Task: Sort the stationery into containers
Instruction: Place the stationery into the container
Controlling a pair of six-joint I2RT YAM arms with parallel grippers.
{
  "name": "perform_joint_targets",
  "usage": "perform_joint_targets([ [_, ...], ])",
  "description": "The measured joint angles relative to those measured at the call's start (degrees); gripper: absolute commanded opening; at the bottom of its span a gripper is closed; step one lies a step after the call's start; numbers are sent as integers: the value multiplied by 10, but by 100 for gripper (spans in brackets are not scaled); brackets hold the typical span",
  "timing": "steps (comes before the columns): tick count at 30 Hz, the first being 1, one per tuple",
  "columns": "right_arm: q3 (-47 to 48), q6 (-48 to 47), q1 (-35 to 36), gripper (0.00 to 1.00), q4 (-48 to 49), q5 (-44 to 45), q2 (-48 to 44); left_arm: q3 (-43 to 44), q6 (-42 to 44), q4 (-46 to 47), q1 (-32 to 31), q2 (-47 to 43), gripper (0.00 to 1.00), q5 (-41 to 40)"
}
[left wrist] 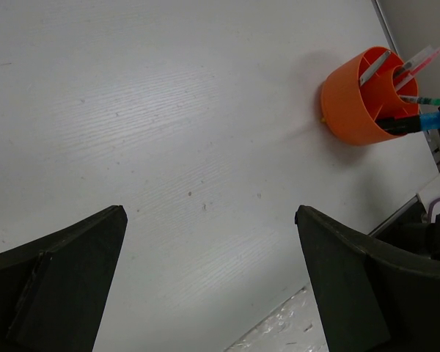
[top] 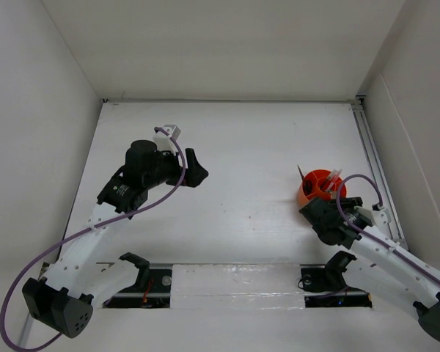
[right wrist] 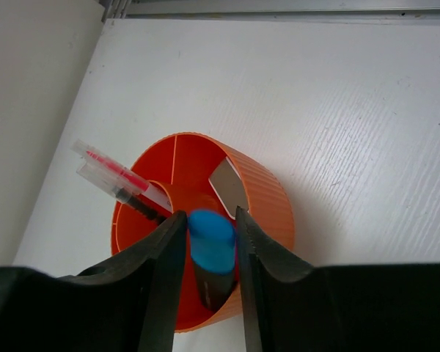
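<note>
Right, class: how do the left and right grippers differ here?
The left gripper holds its jaws wide and empty; the right gripper has its jaws around a blue-capped marker. The left hangs over bare table; the right over the orange cup. Both are black.

Right hand [right wrist: 209, 215] over orange cup [right wrist: 271, 205] — blue-capped marker [right wrist: 211, 249] between its fingers, pens [right wrist: 111, 163] leaning left

The near wall of the round orange plastic cup [right wrist: 268, 198] is hidden behind the right claw [right wrist: 210, 215], whose fingers flank a short blue-capped dark marker [right wrist: 211, 249]; whether they pinch it I can't tell. From above, some of the cup's contents can be told apart.
</note>
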Motion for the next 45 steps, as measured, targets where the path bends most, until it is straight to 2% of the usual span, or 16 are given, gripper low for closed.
perform_joint_targets([
  [5, 0, 0, 0, 48, -1, -3, -1, 0, 0, 0, 0, 0, 100, 2],
  [10, 0, 0, 0, 49, -1, -4, -1, 0, 2, 0, 0, 0, 100, 2],
  [13, 1, 0, 0, 55, -1, -6, -5, 0, 3, 0, 0, 0, 100, 2],
  [17, 16, 0, 1, 66, -2, -11, -18, 0, 4, 0, 0, 0, 100, 0],
  [18, 24, 0, 2, 72, -3, -10, -23, 0, 4, 0, 0, 0, 100, -2],
  [27, 81, 0, 4, 78, -37, -1, -82, 0, 4, 0, 0, 0, 100, -12],
  [29, 95, 0, 4, 83, -41, 4, -94, 0, 4, 0, 0, 0, 100, -21],
  [31, 116, 0, 4, 98, -37, 7, -108, 0, 1, -1, 0, -2, 100, -43],
  [33, 143, -88, 4, 100, -2, 9, -121, 0, -7, -3, 0, -9, 100, -75],
  [36, 196, -301, 4, 100, 103, -25, -129, 4, -28, -21, 0, -33, 100, -167],
  [38, 254, -424, 4, 100, 133, -57, -111, 19, -44, -42, 0, -51, 100, -240],
  [42, 400, -610, 4, 100, 115, -135, -31, 80, -75, -89, 0, -92, 100, -372],
  [45, 443, -706, 4, 100, 84, -188, -12, 132, -88, -119, 0, -131, 100, -441],
])
